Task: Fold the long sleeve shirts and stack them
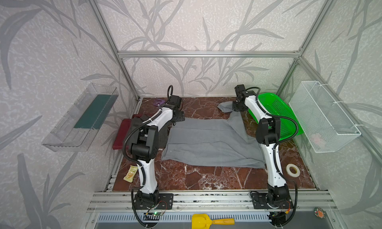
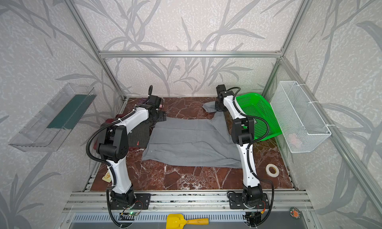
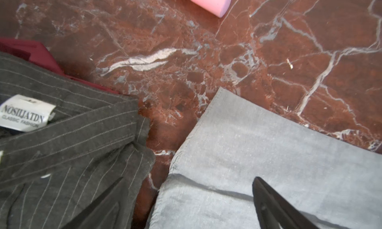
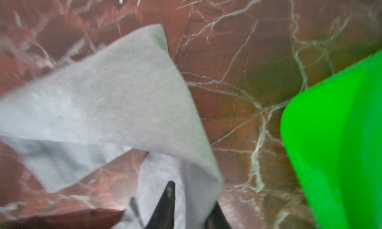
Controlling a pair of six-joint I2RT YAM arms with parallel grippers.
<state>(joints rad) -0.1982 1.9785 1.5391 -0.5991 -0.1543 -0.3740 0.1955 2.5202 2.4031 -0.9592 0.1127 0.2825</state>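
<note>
Light grey shirt [image 1: 206, 143] lies spread flat mid tabletop [image 1: 196, 176], long axis left-right in both top views. One sleeve [image 1: 226, 107] runs off its upper right corner toward the back wall. Right claw [image 4: 192, 194] sits on that sleeve, nearly closed, grey cloth pinched between the jaws. Left claw [image 3: 189, 179] is wide open, holding nothing, over the shirt's upper left corner. Dark pinstripe shirt [image 3: 62, 155] lies just beside it, on top of maroon tray [image 1: 121, 134]. Judgement: folding the sleeve inward comes next. Shirt body lies below-left of the right claw; right arm is nearer.
</note>
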